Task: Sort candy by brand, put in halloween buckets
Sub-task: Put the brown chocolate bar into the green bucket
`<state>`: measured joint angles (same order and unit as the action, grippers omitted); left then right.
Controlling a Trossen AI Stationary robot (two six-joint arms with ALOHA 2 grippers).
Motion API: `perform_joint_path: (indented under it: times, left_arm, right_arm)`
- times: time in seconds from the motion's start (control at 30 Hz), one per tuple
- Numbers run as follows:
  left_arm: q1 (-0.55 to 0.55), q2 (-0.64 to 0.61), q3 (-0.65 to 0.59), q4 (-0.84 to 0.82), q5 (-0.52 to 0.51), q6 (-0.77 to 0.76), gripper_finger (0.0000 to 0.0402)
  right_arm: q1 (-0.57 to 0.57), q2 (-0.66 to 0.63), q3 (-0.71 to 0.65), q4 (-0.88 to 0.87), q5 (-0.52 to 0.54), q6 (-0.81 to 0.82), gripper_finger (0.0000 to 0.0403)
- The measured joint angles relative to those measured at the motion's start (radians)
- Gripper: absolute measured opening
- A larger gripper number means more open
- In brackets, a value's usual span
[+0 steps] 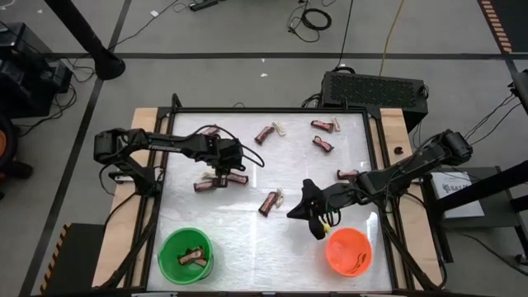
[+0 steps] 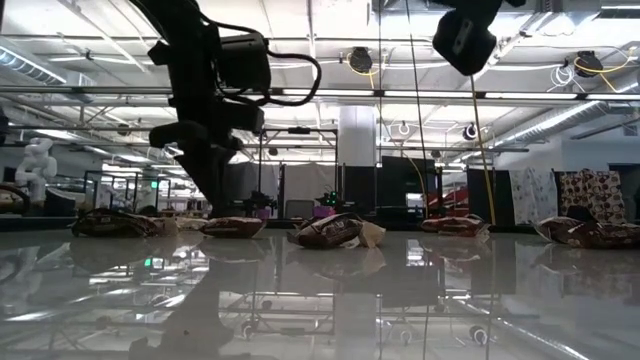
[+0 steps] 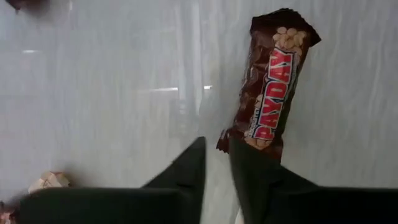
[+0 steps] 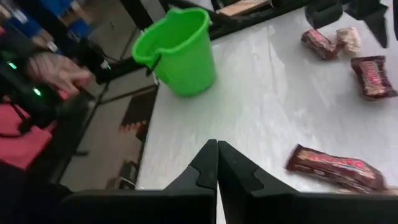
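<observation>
At the table's left side, the left gripper (image 1: 221,167) sits low over a dark reddish-brown candy bar (image 3: 272,87) — fingers parted by a narrow gap, one fingertip (image 3: 245,155) at the bar's end, nothing gripped. Below it stands the green bucket (image 1: 169,246), bars inside. More bars (image 1: 271,201) lie scattered across the middle of the table (image 1: 247,239). Farther right, the right gripper (image 1: 302,206) hangs beside the orange bucket (image 1: 332,256) — fingers pressed together, empty.
</observation>
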<state>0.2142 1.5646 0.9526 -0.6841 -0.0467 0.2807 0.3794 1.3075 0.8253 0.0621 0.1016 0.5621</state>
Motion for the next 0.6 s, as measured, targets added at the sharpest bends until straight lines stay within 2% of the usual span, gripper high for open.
perform_joint_path:
  times: [0.2, 0.3, 0.43, 0.6]
  left_arm:
    - [-0.003, 0.017, 0.000, -0.016, 0.038, -0.113, 0.0206]
    - [-0.003, 0.038, 0.001, -0.014, 0.052, -0.119, 0.0246]
    - [-0.003, 0.085, 0.001, -0.029, 0.120, -0.113, 0.0263]
    - [-0.009, 0.148, 0.001, -0.011, 0.102, -0.016, 0.0265]
  right_arm:
    - [0.000, 0.000, 0.000, -0.075, -0.003, -0.032, 0.0000]
    - [0.000, 0.000, 0.000, -0.101, -0.003, -0.032, 0.0000]
    - [0.000, 0.000, -0.001, -0.114, -0.003, -0.032, 0.0000]
    - [0.000, 0.000, -0.001, -0.119, -0.003, -0.028, 0.0000]
